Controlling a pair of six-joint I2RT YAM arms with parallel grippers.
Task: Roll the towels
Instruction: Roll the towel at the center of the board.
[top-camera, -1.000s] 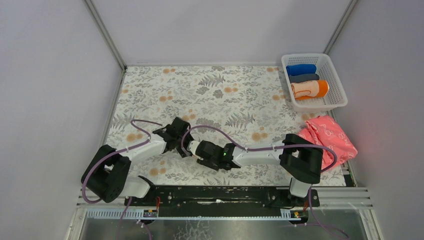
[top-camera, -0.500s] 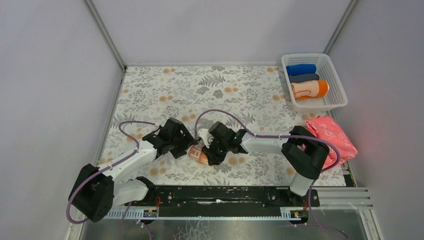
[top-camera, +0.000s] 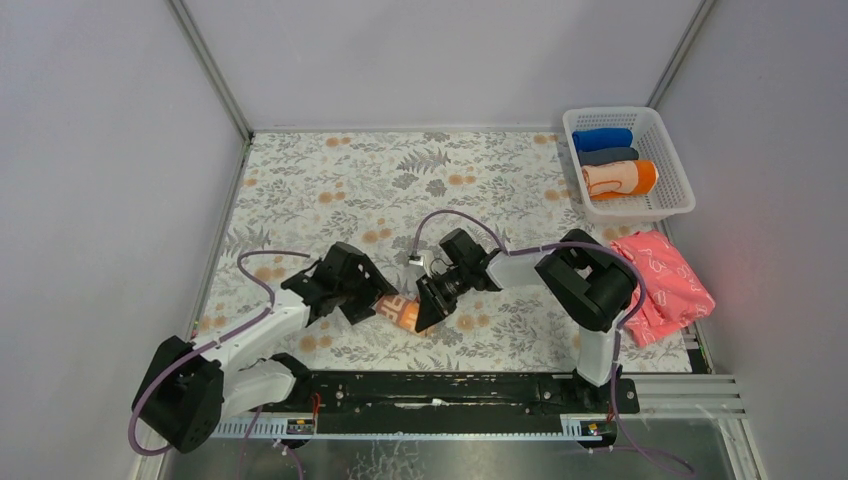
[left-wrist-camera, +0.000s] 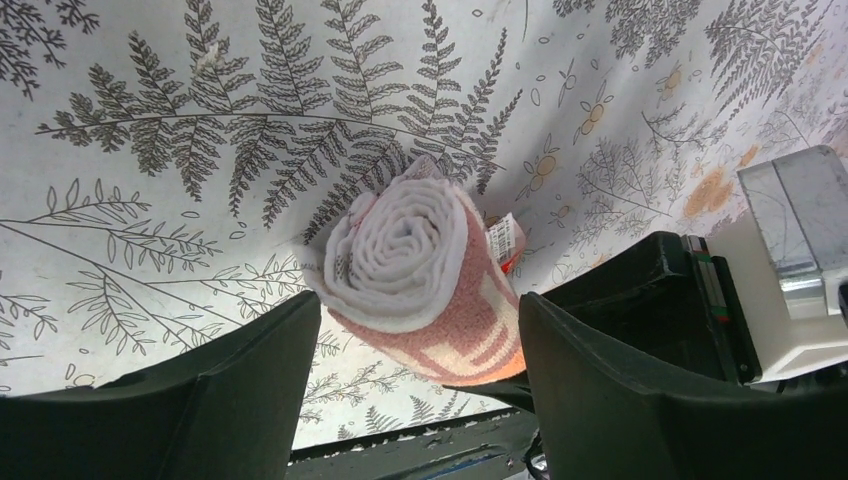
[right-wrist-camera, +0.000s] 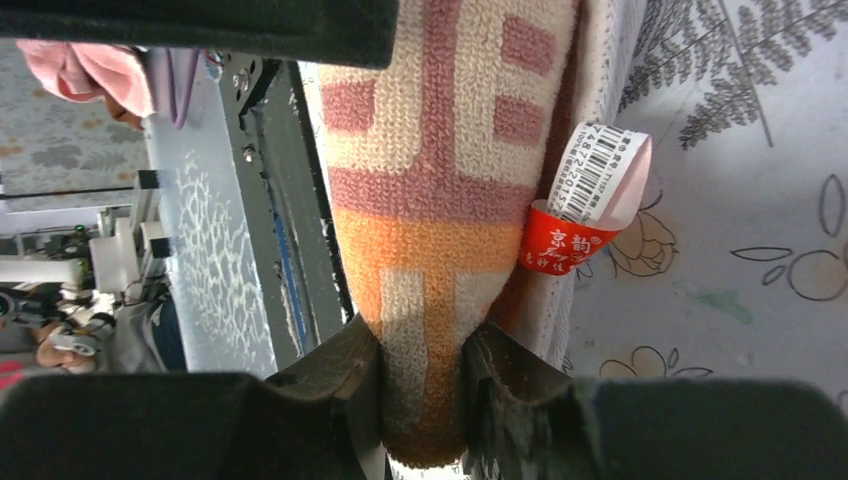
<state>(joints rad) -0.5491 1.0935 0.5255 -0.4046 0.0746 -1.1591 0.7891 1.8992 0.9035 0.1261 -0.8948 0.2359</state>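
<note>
Rolled towel (left-wrist-camera: 420, 265): tight spiral, white inner layers, peach outside with pink and orange block print, red barcode tag (right-wrist-camera: 585, 215) sticking out. It is down on the fern-print desk (top-camera: 330, 180), between both claws. Right claw (right-wrist-camera: 422, 375) pinches its orange end. Left claw (left-wrist-camera: 418, 305) is spread, one finger each side of the spiral end; contact unclear. Second towel (top-camera: 620, 178), an orange-bordered roll, sits in the white basket (top-camera: 682, 198), far beyond the right claw.

Upper right: a white basket (top-camera: 681, 186) holds a blue roll (top-camera: 602, 139) and a dark grey roll (top-camera: 608, 156). Below it lies a pink cloth (top-camera: 665, 275).
</note>
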